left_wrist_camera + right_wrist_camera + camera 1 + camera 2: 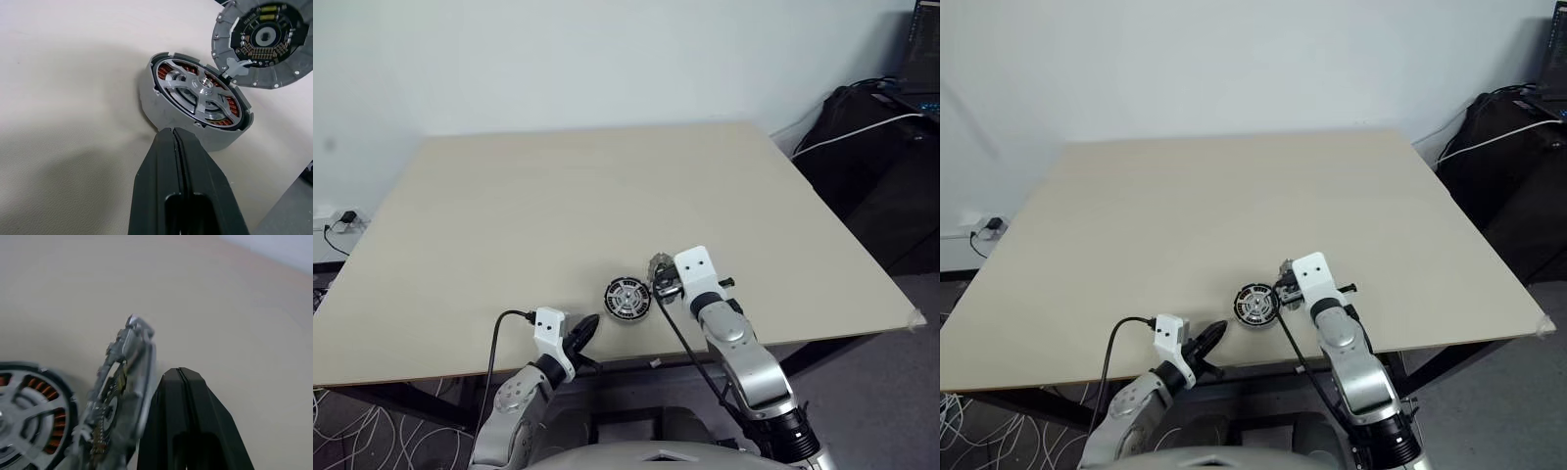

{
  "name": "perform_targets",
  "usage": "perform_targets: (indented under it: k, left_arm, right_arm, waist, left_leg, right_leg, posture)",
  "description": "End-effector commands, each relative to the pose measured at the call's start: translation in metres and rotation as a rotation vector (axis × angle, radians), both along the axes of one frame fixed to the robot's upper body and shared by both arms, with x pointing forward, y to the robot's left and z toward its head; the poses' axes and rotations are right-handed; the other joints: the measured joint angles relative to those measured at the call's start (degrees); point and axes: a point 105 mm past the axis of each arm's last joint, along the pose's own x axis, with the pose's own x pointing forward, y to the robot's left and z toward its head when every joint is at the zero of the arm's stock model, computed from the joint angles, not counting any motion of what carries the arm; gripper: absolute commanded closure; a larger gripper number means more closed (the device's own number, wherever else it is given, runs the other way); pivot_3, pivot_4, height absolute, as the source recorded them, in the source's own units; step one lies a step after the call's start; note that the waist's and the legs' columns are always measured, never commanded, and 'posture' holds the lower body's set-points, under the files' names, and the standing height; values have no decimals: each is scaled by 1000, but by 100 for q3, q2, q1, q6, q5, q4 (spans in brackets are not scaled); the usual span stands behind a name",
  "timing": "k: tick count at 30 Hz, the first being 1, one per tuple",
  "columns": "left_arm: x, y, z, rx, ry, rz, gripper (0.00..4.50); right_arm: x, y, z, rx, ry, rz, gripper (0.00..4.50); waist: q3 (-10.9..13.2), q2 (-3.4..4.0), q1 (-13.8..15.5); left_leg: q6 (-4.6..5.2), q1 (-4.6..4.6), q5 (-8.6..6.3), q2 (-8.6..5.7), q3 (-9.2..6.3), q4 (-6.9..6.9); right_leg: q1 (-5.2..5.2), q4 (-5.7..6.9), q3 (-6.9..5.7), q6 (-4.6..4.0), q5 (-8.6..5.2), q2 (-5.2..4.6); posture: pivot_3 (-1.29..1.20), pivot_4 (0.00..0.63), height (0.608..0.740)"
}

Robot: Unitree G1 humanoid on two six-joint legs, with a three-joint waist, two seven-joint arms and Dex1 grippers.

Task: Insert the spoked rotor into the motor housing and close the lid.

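The motor housing (155, 105) is a round grey can near the table's front edge, with copper windings inside. The spoked rotor (200, 93) lies seated in it, pale spokes and hub facing up. The lid (264, 44) is held up in the air, tilted, at the housing's right side, its dark inner face towards the rotor. My left gripper (174, 134) is shut and empty, its tip just short of the housing's near wall. My right gripper (180, 376) is shut on the lid's (128, 374) edge and holds it.
The pale wooden table (587, 196) stretches far behind the housing. Its front edge runs just before my left gripper (588, 325). Dark bags and cables (871, 127) sit on the floor beyond the right edge.
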Motion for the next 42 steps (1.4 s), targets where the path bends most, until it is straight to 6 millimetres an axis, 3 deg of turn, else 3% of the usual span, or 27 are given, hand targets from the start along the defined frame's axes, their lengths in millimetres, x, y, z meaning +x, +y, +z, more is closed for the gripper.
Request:
perform_targets:
  k: [1, 12, 24, 31, 38, 42]
  left_arm:
    - [5, -1, 13, -18, -50, -6, 4500]
    - [6, 0, 14, -20, -53, 3, 4500]
    - [4, 3, 14, -25, -49, 21, 4500]
    - [3, 3, 14, -23, -48, 25, 4500]
    - [4, 4, 13, -22, -45, 23, 4500]
    - [4, 3, 12, -23, -42, 19, 4500]
  right_arm:
    - [8, 8, 20, 8, -67, 10, 4483]
    - [32, 25, 24, 7, -105, 3, 4483]
    - [49, 48, 2, -27, -73, 44, 4483]
    - [45, 47, -2, -21, -51, 73, 4483]
    - [15, 62, -5, 27, 18, 288, 4483]
    - [11, 64, -3, 8, 21, 323, 4483]
  waist:
    - [0, 0, 0]
    - [-2, -3, -13]
    - [-45, -20, -87]
    - [-67, -21, -91]
    - [-96, -19, -97]
    - [-96, -14, -89]
  left_leg:
    - [-1, 0, 0, 0, 0, 0]
    - [-5, 8, 4, 0, 0, -1]
    - [-11, 24, 8, 1, -1, -1]
    - [-15, 27, 10, 3, -2, -1]
    - [-15, 27, 9, 4, -3, -1]
    - [-20, 27, 7, 6, -3, -1]
  right_leg:
    - [0, 1, 0, 0, 0, 0]
    - [1, 4, 2, -4, 5, 3]
    - [13, 12, 2, -34, 23, 7]
    - [13, 17, 2, -31, 20, 9]
    - [14, 16, 1, -13, 5, 8]
    - [13, 19, 1, -13, 5, 8]
  posture:
    - [0, 0, 740]
    - [0, 0, 740]
    - [0, 0, 740]
    - [0, 0, 740]
    - [0, 0, 740]
    - [0, 0, 740]
